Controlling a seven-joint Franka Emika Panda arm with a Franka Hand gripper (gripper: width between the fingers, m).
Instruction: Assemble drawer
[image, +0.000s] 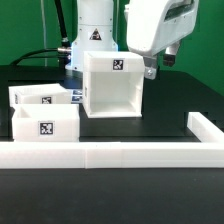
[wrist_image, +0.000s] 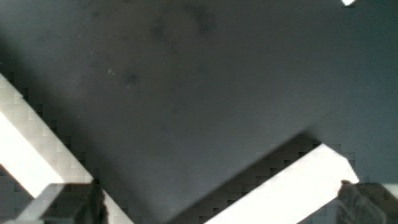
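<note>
The drawer's white cube housing stands in the middle of the black table, open side facing front, with a tag on top. Two small white trays with tags sit to its left in the exterior view, one behind and one in front. My gripper hangs just off the housing's upper right corner and holds nothing. In the wrist view the gripper is open, its dark fingers wide apart. A white part's edge lies between them; I cannot tell which part it is.
A long low white rail runs along the front and turns back at the exterior view's right. The robot base and cables stand behind the housing. Another white strip crosses the wrist view's side.
</note>
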